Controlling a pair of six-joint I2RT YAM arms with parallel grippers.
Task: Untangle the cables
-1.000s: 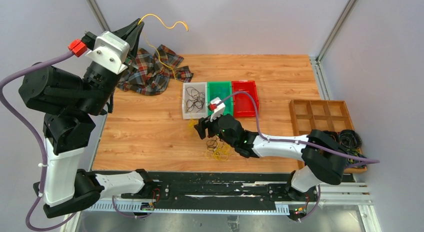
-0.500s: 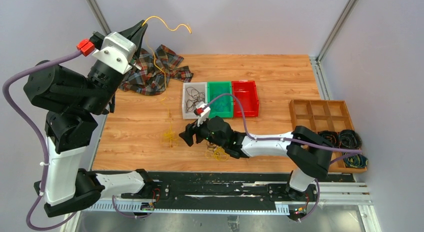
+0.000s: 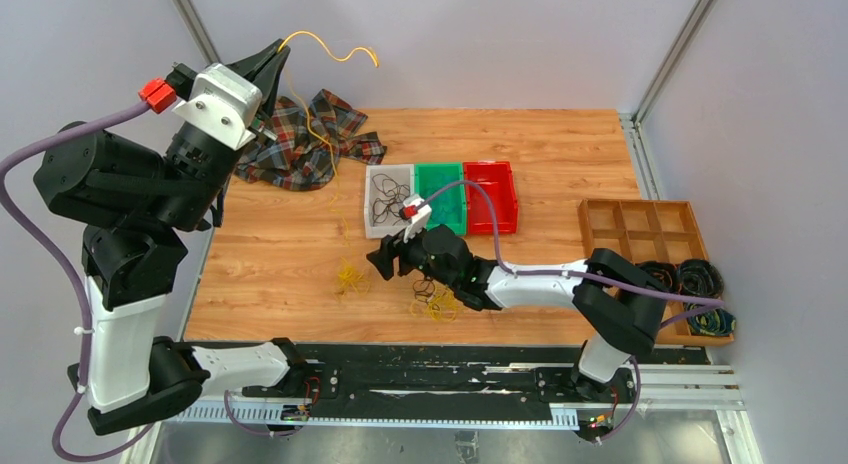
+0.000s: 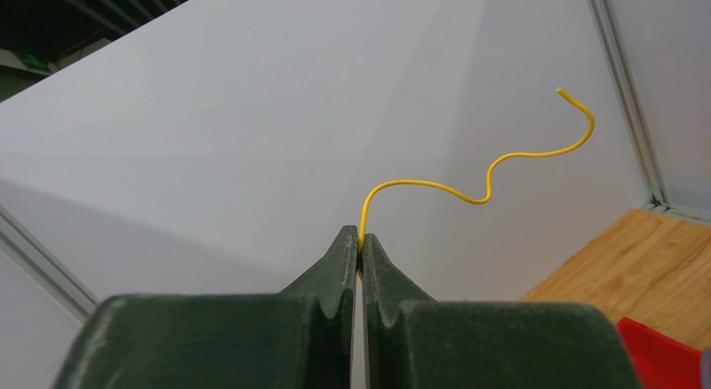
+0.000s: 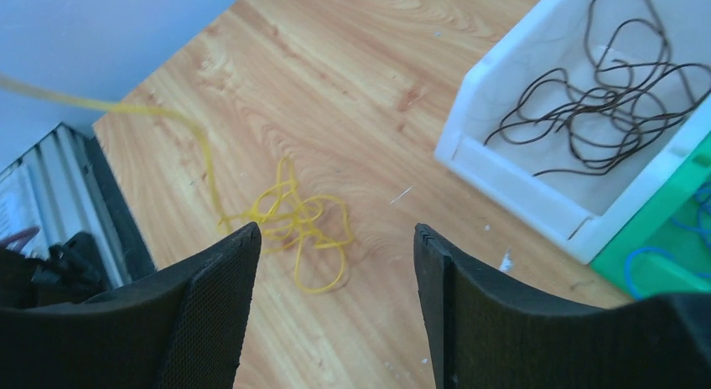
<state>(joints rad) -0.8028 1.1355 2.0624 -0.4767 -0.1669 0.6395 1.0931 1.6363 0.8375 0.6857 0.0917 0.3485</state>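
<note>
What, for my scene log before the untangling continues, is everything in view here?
yellow cable: one, yellow, pinched high up, hanging to the table
yellow tangle: one clump, yellow, on the table under the right gripper
mixed cable pile: one, yellow and black, under the right arm
white bin: one, white, mid-table, holding black cables
green bin: one, green, right of the white bin
red bin: one, red, right of the green bin
plaid cloth: one, far left
wooden tray: one, brown, right edge, black coils inside
left gripper: shut on yellow cable
right gripper: open
</note>
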